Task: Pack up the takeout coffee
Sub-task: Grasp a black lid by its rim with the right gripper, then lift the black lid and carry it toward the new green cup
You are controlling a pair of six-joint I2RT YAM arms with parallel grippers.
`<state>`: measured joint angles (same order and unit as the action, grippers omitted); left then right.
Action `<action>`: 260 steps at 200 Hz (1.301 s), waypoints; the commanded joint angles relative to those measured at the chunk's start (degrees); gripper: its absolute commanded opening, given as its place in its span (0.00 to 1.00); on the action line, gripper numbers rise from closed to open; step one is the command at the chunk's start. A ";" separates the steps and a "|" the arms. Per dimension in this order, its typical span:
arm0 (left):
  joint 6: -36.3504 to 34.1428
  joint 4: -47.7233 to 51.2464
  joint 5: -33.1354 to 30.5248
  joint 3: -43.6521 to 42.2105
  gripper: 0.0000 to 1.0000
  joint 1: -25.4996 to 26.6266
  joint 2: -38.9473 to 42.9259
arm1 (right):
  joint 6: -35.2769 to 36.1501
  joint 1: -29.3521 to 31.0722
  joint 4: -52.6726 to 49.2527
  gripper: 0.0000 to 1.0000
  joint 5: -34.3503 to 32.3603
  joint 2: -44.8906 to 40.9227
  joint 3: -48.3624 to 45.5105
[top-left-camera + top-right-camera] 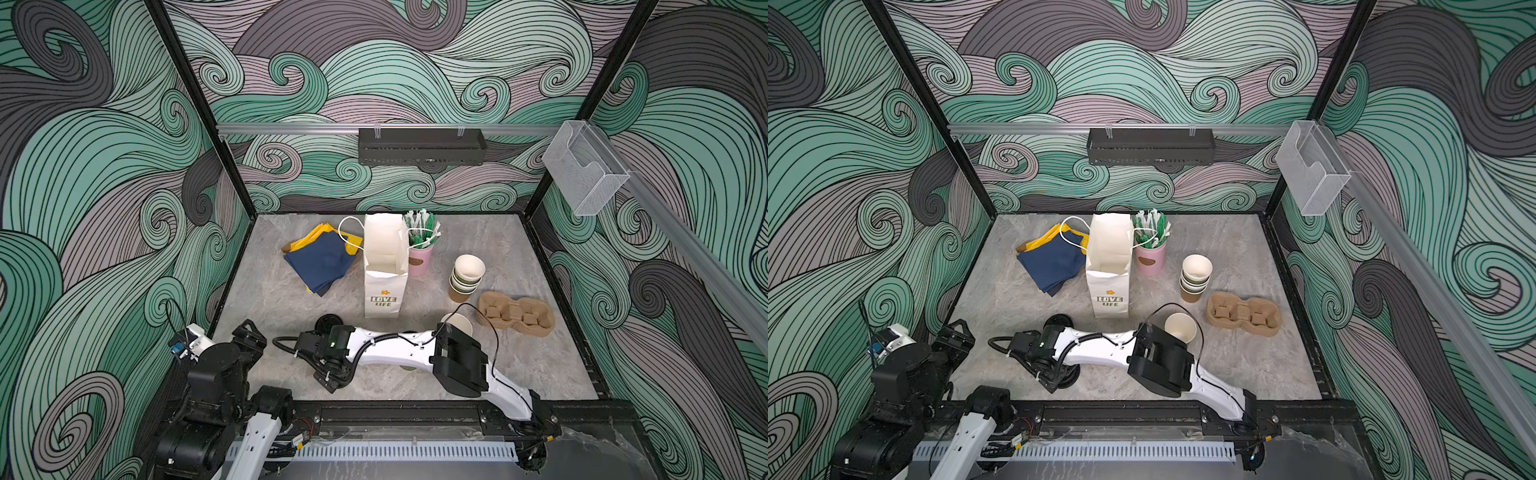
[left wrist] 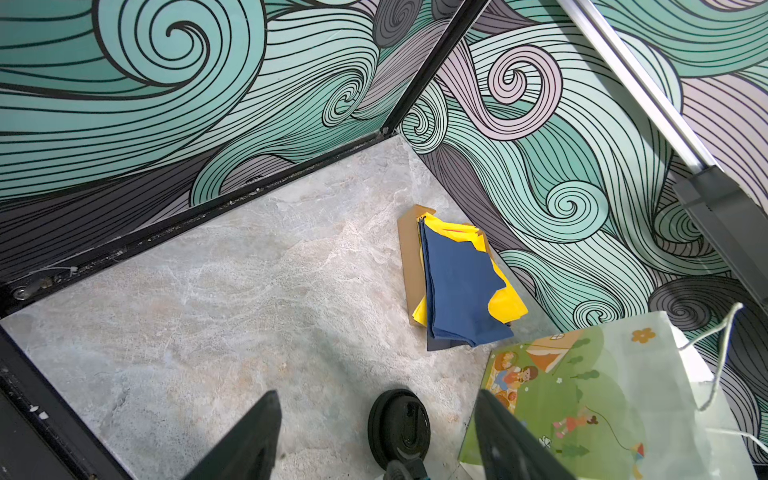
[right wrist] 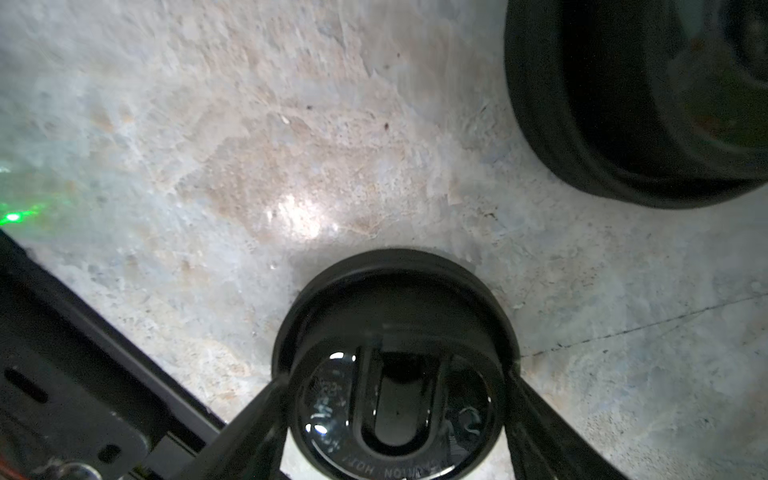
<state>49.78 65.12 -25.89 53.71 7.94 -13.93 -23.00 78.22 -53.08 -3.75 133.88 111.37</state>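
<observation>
One takeout coffee cup (image 1: pixel 457 325) (image 1: pixel 1180 327), olive-green with a white inside, stands without a lid beside my right arm's elbow. My right gripper (image 1: pixel 328 380) (image 3: pixel 395 415) reaches across to the front left. Its jaws press on both sides of a black sip lid (image 3: pixel 395 374) (image 1: pixel 1068 374) low over the table. A second black lid (image 1: pixel 328 322) (image 2: pixel 399 428) (image 3: pixel 636 104) lies flat just behind it. My left gripper (image 1: pixel 249 334) (image 2: pixel 377 392) is open and empty at the front-left edge, facing that second lid.
A white paper bag (image 1: pixel 384 266) stands open mid-table. Blue and yellow napkins (image 1: pixel 322 259) lie to its left, and a pink pot of stirrers (image 1: pixel 422 253) stands to its right. A stack of lidless cups (image 1: pixel 467 276) and a brown pulp cup carrier (image 1: pixel 515 316) sit at the right.
</observation>
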 commanded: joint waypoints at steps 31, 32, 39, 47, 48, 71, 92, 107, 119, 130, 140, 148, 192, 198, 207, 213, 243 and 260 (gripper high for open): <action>0.31 -0.42 0.64 0.12 0.75 -0.39 -0.84 | -0.61 0.27 -1.77 0.76 -0.77 1.07 1.91; 0.32 -0.43 0.65 0.14 0.75 -0.39 -0.88 | -0.58 0.27 -1.86 0.76 -0.75 1.05 1.92; 0.25 -0.33 0.62 0.16 0.75 -0.39 -0.83 | -0.57 0.21 -1.87 0.75 -0.90 0.91 1.92; 0.23 -0.35 0.72 0.16 0.75 -0.41 -0.91 | -0.59 0.26 -1.94 0.74 -1.09 0.69 1.91; 0.23 -0.35 0.69 0.16 0.75 -0.40 -0.91 | -0.62 0.26 -1.94 0.74 -1.18 0.68 1.91; 0.28 -0.25 0.71 0.26 0.75 -0.42 -0.82 | -0.59 0.30 -2.35 0.72 -1.57 -0.06 1.89; 0.15 -0.14 0.77 0.29 0.75 -0.42 -0.79 | -0.55 0.53 -2.79 0.72 -1.62 -1.18 1.82; 0.05 -0.15 0.79 0.25 0.75 -0.44 -0.85 | -0.46 0.70 -3.43 0.71 -1.94 -2.56 1.83; 0.05 -0.16 0.99 0.00 0.75 -0.43 -0.89 | -0.37 0.87 -4.11 0.71 -2.18 -4.10 1.60; 0.14 -0.55 1.33 -0.38 0.75 -0.45 -0.94 | -0.23 1.06 -4.64 0.71 -2.58 -6.03 1.02; -0.07 -0.96 1.93 -0.38 0.75 -0.39 -1.22 | -0.29 1.23 -5.27 0.71 -2.90 -8.03 0.21; -0.61 -1.25 2.49 -0.22 0.75 -0.41 -1.59 | -0.29 1.41 -5.68 0.71 -3.01 -9.71 -0.75; -3.27 -4.77 8.78 -1.30 0.75 -0.39 -4.30 | -0.14 3.29 -8.98 0.70 -3.89 -21.10 -5.11; -3.28 -5.67 9.93 -1.92 0.75 -0.39 -4.54 | -0.11 3.61 -10.01 0.70 -4.26 -22.33 -5.11; -3.41 -7.20 11.77 -3.00 0.75 -0.39 -4.78 | -0.18 4.03 -11.61 0.70 -4.84 -24.08 -5.11; -3.53 -8.13 13.03 -3.60 0.75 -0.39 -4.98 | -0.34 4.42 -13.22 0.70 -4.99 -25.56 -5.07; -4.34 -12.29 17.80 -6.16 0.75 -0.39 -5.75 | -2.64 5.57 -18.62 0.70 -7.32 -31.22 -5.62; -4.63 -13.63 19.26 -7.16 0.75 -0.39 -6.44 | -4.67 5.93 -21.62 0.69 -8.72 -34.93 -6.30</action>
<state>46.89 55.92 -11.31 47.27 7.94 -19.25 -24.23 83.70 -66.52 -8.67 103.61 106.34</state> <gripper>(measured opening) 0.753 0.699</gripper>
